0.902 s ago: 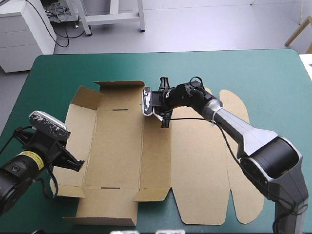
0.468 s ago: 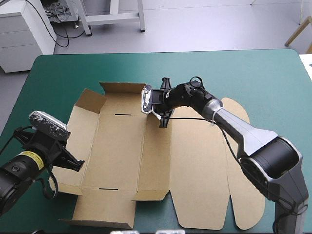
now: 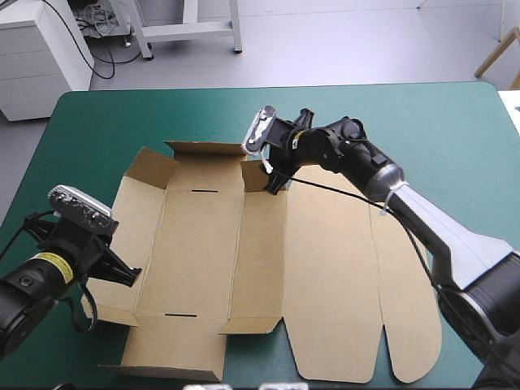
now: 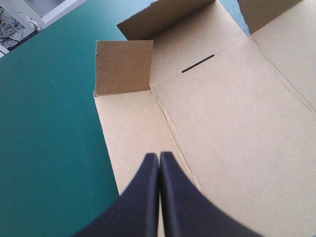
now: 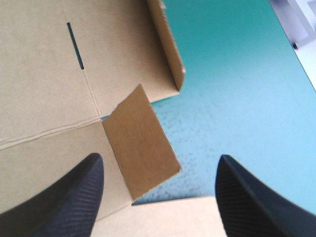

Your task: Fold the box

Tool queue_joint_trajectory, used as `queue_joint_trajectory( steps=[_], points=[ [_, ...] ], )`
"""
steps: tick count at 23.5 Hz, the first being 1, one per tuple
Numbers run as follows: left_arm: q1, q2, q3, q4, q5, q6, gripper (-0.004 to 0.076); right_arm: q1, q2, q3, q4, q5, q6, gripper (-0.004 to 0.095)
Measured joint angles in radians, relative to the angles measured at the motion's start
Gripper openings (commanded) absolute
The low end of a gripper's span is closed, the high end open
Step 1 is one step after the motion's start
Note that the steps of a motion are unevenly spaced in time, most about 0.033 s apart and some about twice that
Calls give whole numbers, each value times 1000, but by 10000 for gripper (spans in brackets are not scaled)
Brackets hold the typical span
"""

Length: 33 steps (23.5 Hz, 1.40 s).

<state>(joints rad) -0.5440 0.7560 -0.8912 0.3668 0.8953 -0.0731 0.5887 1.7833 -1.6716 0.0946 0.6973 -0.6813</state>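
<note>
Board of the brown box (image 3: pixel 325 276) lies spread over the middle of the teal-green cover (image 3: pixel 122 114) in the high view. Its broad lid panel (image 3: pixel 341 244) lies flat toward the right, and its far wall (image 3: pixel 203 149) and some corner flaps are raised around the base. My left gripper (image 3: pixel 130 275) hangs at the box's left edge. My right gripper (image 3: pixel 283 154) hangs over the far edge, by a small flap (image 3: pixel 253 175) that stands up there.

Left wrist view: my left gripper (image 4: pixel 159 159) has its black fingers pressed together in one pointed arch with nothing between them, above the left wall panel (image 4: pixel 133 128) and close to its inner fold. Ahead stands a square corner flap (image 4: pixel 123 66), and past it a dark slot (image 4: pixel 197 63) cuts the board.

Right wrist view: my right gripper (image 5: pixel 159 163) has its fingers spread wide, gripping nothing. Ahead and between them the small flap (image 5: pixel 140 140) leans up from its fold line, with the cover (image 5: pixel 237 74) showing beside it. Beyond it the far wall (image 5: pixel 168 44) ends in a raised edge, and the slot (image 5: pixel 75 44) lies in the board next to that.
</note>
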Motion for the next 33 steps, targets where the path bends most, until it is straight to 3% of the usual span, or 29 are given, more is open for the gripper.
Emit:
queue_joint_trajectory(
  steps=[4, 7, 8, 11, 15, 18, 23, 27, 33],
  points=[
    [0, 0, 0, -5, 0, 0, -10, 0, -67, -2, -131, 93, 243, 287],
    [0, 0, 0, -6, 0, -2, -10, 0, -99, -3, -248, 159, 396, 92],
    [0, 0, 0, -6, 0, -2, -10, 0, -106, -3, -281, 178, 448, -22],
    [0, 0, 0, -6, 0, -3, -10, -55, -144, -3, -374, 282, 633, -19],
    [0, 0, 0, -6, 0, -3, -10, -190, -199, -3, -332, 363, 681, -19],
    [0, 0, 0, -10, 0, -8, -10, -399, -276, -3, -201, 447, 612, -19],
    [0, 0, 0, -13, 0, -67, -10, -587, -347, -3, -20, 530, 492, -19],
    [0, 0, 0, -12, -2, -185, -10, -611, -372, -3, 100, 540, 408, -19],
    [0, 0, -6, 12, 9, -297, -10, -613, -431, 172, 166, 537, 350, -19]
  ],
)
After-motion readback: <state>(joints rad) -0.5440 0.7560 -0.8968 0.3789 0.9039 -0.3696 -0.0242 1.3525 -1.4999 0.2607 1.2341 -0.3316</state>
